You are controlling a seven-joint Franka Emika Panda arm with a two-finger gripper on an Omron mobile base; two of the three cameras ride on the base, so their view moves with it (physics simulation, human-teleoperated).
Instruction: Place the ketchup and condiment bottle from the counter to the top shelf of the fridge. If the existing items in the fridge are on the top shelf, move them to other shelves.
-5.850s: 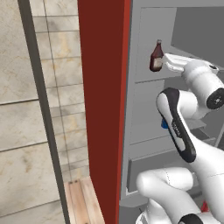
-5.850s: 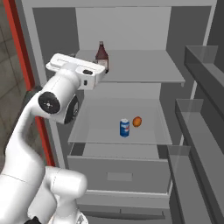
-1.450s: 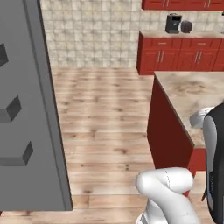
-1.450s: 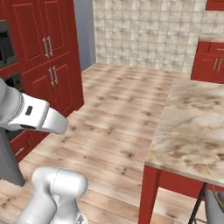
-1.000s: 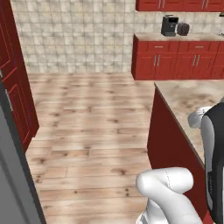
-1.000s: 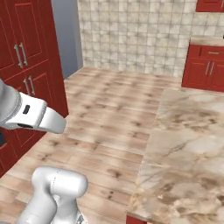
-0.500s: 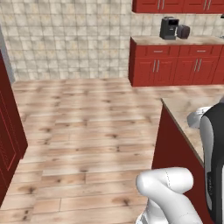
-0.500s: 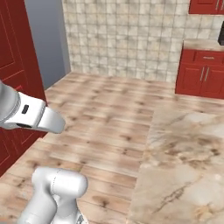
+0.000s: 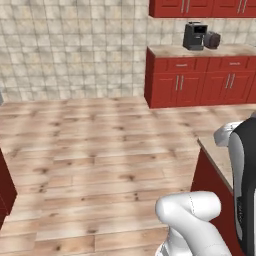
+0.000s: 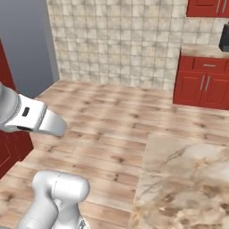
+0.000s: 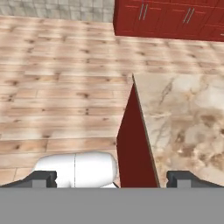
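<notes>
The counter (image 11: 188,118) lies just ahead of the jaws (image 11: 112,178) and to their right in the hand view, a beige-and-brown marbled slab whose far left corner points toward the floor and whose red side panel (image 11: 133,144) drops straight down between the two finger tips. No bottle stands on the stretch of stone that shows. The right base view has the same slab (image 10: 188,179) at its lower right, bare marble running out of the picture, and the left base view catches only a narrow edge of it (image 9: 216,156) beside the arm.

The jaws stand wide apart with nothing between them: one dark tip (image 11: 39,178) sits over the floor to the left of the counter's edge, the other over the stone.

Beyond the jaws stretches a pale wooden plank floor (image 11: 61,78), reaching to a tiled wall (image 10: 116,40). Farther off, past the counter's far end, a run of red cabinets (image 9: 200,80) carries its own stone top with a dark coffee machine (image 9: 195,36) on it, and more red cabinet doors (image 9: 200,7) hang above. A grey panel (image 10: 24,44) rises at the left of the right base view, with a red cabinet front (image 10: 11,143) below it, behind the white arm (image 10: 31,118).
</notes>
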